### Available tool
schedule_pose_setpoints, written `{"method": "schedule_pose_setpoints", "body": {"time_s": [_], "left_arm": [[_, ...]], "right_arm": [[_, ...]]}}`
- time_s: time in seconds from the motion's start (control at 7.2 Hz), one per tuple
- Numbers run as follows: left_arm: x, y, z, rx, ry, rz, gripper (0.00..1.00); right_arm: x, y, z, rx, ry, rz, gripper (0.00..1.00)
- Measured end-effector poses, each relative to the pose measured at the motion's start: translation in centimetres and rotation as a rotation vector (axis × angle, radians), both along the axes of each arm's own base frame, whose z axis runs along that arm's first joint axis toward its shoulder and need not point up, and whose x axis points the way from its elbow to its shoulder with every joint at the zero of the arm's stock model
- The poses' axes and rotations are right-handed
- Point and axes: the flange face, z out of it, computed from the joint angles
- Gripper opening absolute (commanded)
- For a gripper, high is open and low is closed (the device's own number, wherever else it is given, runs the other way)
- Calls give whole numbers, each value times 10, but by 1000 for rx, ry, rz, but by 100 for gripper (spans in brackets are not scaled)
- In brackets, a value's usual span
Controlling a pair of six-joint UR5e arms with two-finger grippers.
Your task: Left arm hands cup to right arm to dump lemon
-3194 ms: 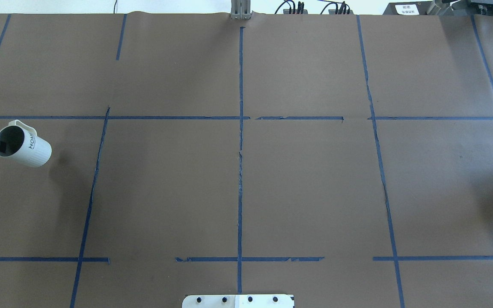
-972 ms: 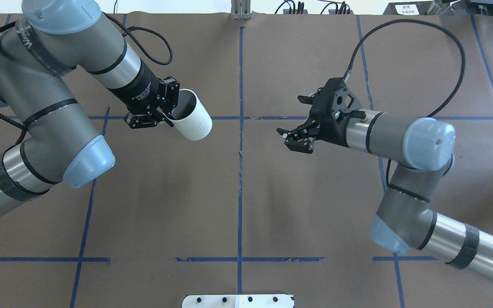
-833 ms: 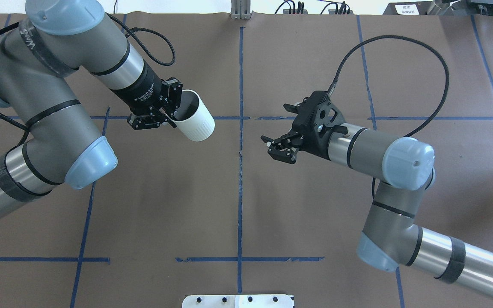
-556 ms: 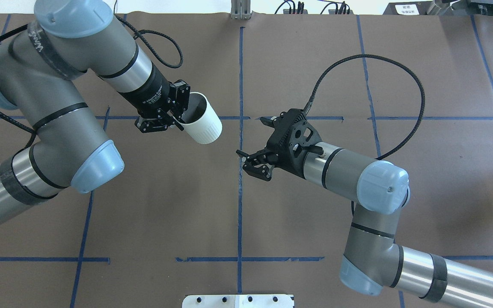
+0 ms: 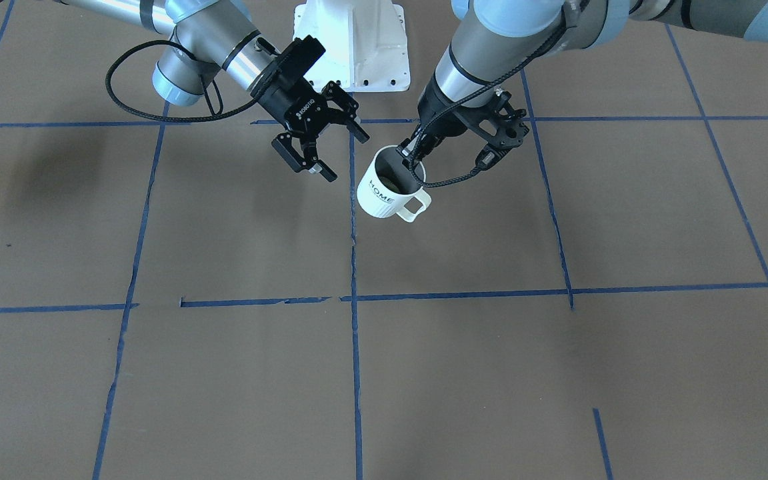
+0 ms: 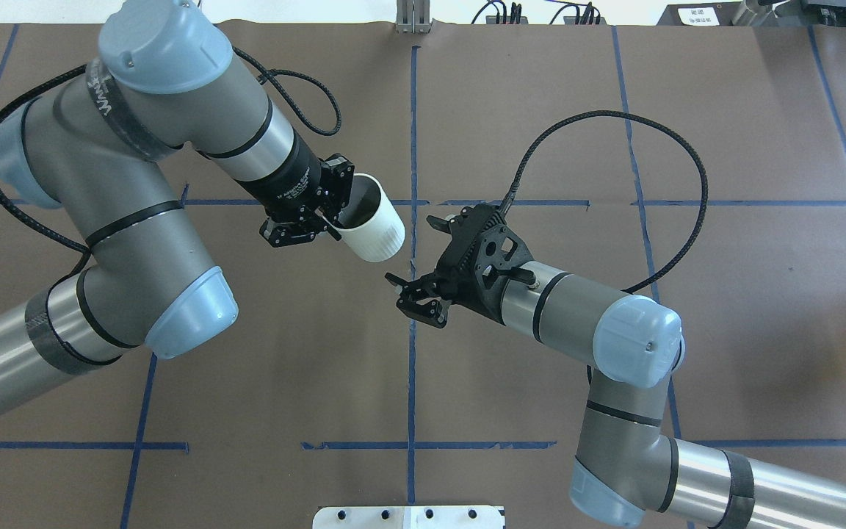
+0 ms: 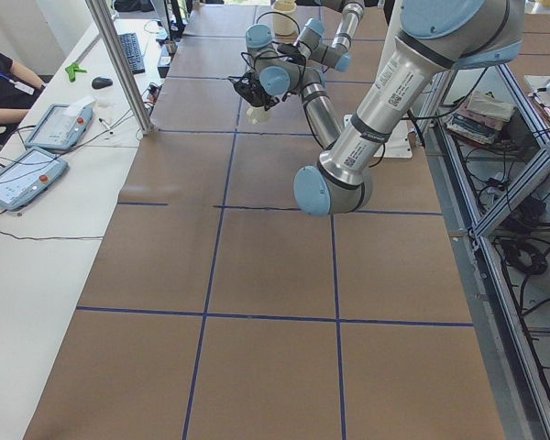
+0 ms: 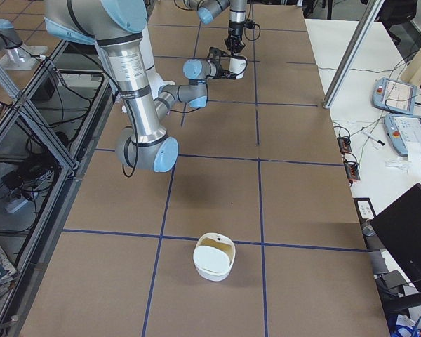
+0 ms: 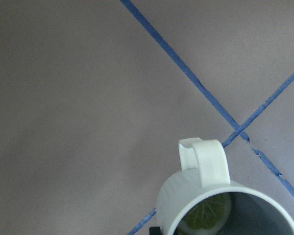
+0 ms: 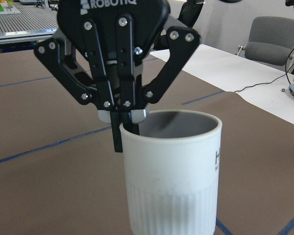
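Note:
My left gripper (image 6: 335, 220) is shut on the rim of the white ribbed "HOME" cup (image 6: 375, 231) and holds it tilted above the table's middle. In the front view the cup (image 5: 384, 193) hangs from that gripper (image 5: 415, 160), handle to the right. A lemon slice (image 9: 206, 215) lies inside the cup (image 9: 183, 196). My right gripper (image 6: 416, 261) is open and empty, just right of the cup and apart from it; it also shows in the front view (image 5: 347, 158). The right wrist view faces the cup (image 10: 171, 186) and the left gripper (image 10: 123, 120) close up.
A white bowl (image 8: 214, 256) stands on the table toward its right end. The white robot base (image 5: 351, 47) is at the table's near edge. Blue tape lines cross the brown table. Teach pendants (image 7: 18, 174) lie on the side table.
The left arm has carried the cup from the far left edge rightward to the middle. The right gripper has moved left and closer to the cup, still open.

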Motion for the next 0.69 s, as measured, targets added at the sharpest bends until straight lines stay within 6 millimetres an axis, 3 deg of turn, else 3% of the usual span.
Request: {"method": "schedule_pose_setpoints", "body": {"time_s": [0.69], "left_arm": [[16, 30, -27, -18, 42, 26, 0]], "right_arm": [[-1, 0, -2, 2, -3, 1, 99]]}}
